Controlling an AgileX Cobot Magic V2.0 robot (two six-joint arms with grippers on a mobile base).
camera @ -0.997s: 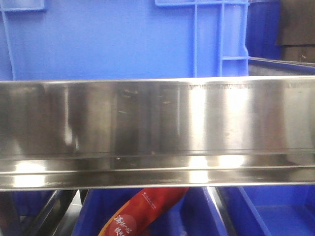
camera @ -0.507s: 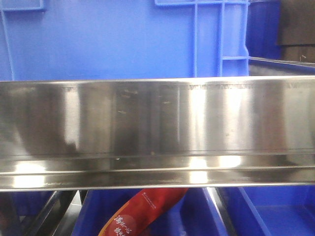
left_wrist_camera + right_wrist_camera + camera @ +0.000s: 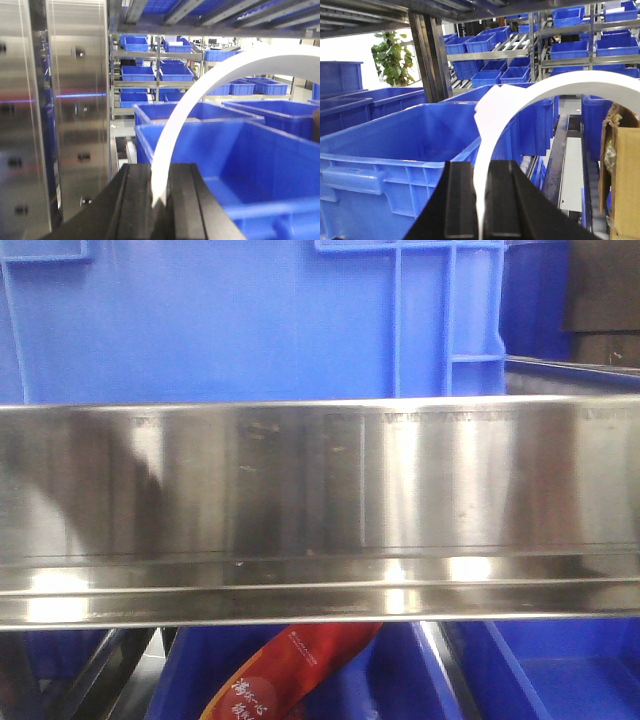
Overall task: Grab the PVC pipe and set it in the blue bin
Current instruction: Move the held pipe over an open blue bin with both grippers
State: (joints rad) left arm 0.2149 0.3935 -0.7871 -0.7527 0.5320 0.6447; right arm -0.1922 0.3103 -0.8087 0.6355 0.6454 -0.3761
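Observation:
In the left wrist view, a white curved PVC pipe (image 3: 200,87) rises from between the black jaws of my left gripper (image 3: 160,169), which is shut on its lower end. It arcs up and to the right out of frame, above an open blue bin (image 3: 280,150). The right wrist view shows a similar white curved piece (image 3: 520,100) clamped in my right gripper (image 3: 482,165). That piece bends right over the gap beside a large blue bin (image 3: 395,145). I cannot tell whether the two views show one piece or two. Neither gripper appears in the front view.
A polished steel rail (image 3: 320,500) fills the middle of the front view, with a blue crate (image 3: 250,320) behind it and a red packet (image 3: 290,670) below. A steel panel (image 3: 50,110) stands left of the left gripper. A cardboard box (image 3: 622,175) and roller track (image 3: 572,170) lie right of the right gripper.
Only the reflections on the steel rail have shifted: a dark patch has spread at its left end. Nothing else in the front view moved.

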